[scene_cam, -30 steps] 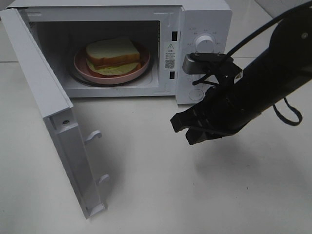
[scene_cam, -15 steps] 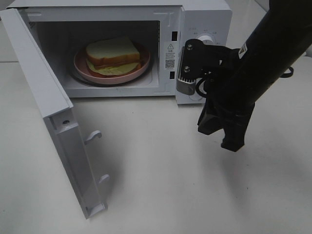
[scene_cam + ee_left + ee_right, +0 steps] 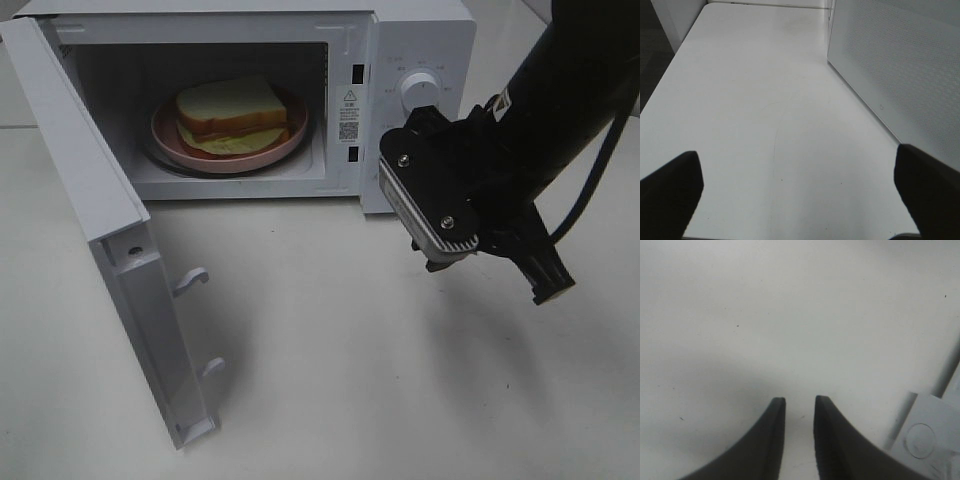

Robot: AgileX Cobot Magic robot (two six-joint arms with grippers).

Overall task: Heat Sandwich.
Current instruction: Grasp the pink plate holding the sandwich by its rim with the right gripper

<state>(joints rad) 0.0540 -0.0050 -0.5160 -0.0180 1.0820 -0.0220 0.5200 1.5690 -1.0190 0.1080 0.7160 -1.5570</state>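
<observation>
The sandwich (image 3: 232, 110), white bread with tan crust and a yellow-green filling, lies on a round pink plate (image 3: 170, 140) inside the white microwave (image 3: 420, 40). The microwave door (image 3: 110, 240) stands wide open to the left. My right gripper (image 3: 548, 285) hangs above the table in front of the control panel, its tips pointing nearly straight down. In the right wrist view its fingers (image 3: 799, 401) stand a narrow gap apart with nothing between them. My left gripper (image 3: 797, 152) is wide open over bare table and holds nothing.
The microwave's knob (image 3: 418, 88) sits just behind the right arm. A white dotted panel of the microwave (image 3: 900, 75) stands beside the left gripper. A white microwave corner (image 3: 920, 440) shows near the right fingers. White tabletop (image 3: 330, 380) lies in front.
My right arm has turned about its own axis and points nearly straight down, rising slightly near the control panel. Its fingers have parted a little. The sandwich and door have not moved.
</observation>
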